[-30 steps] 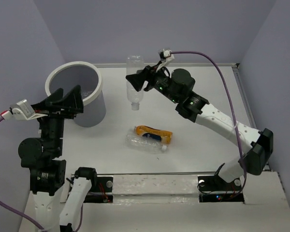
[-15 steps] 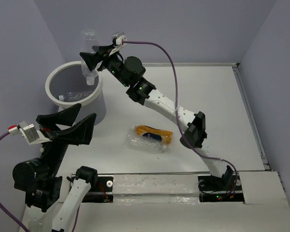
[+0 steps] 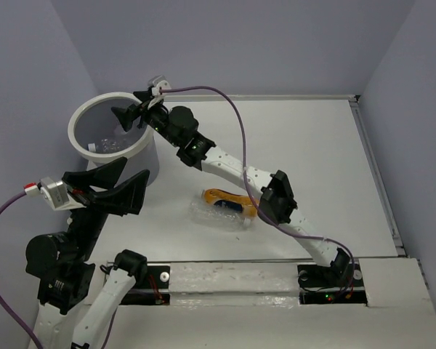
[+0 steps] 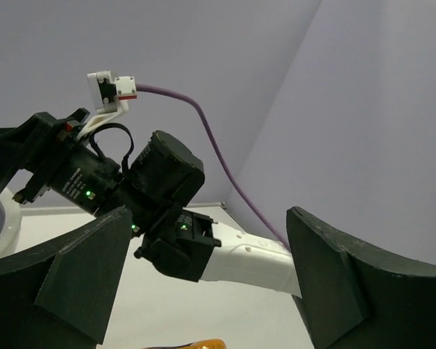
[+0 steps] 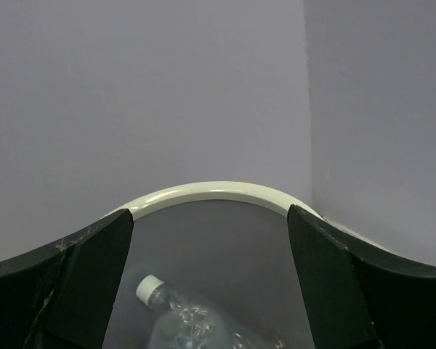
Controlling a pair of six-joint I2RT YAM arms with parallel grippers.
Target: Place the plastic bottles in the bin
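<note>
Right gripper (image 3: 125, 113): fingers spread wide, nothing pinched, hanging over the mouth of the bin (image 3: 74, 138), close to its far rim.

Directly below, inside the bin: clear bottle with white cap (image 5: 189, 320), lying on its side.

Left gripper (image 3: 125, 183): also spread wide, empty, raised near the bin's front wall and pointing toward the right arm.

Out on the table (image 3: 312, 145), well apart from the bin: orange bottle (image 3: 231, 200) and clear ribbed bottle (image 3: 216, 214), lying flat, side by side and touching.

Risks, as judged:
- Fingers clipping the white rim on the way out, tipping or shoving the light bin.
- Left gripper knocking the bin wall, being so near it.
- Picking either table bottle likely to nudge or roll its neighbour, since touching.
- Thin clear plastic apt to crush or squirt out under a hard pinch.

Count:
- Bin: one.
- Bottles on table: two, one orange and one clear.
- Bottles in bin: one seen plainly; more cannot be told.
- Grippers: two, both empty.
</note>
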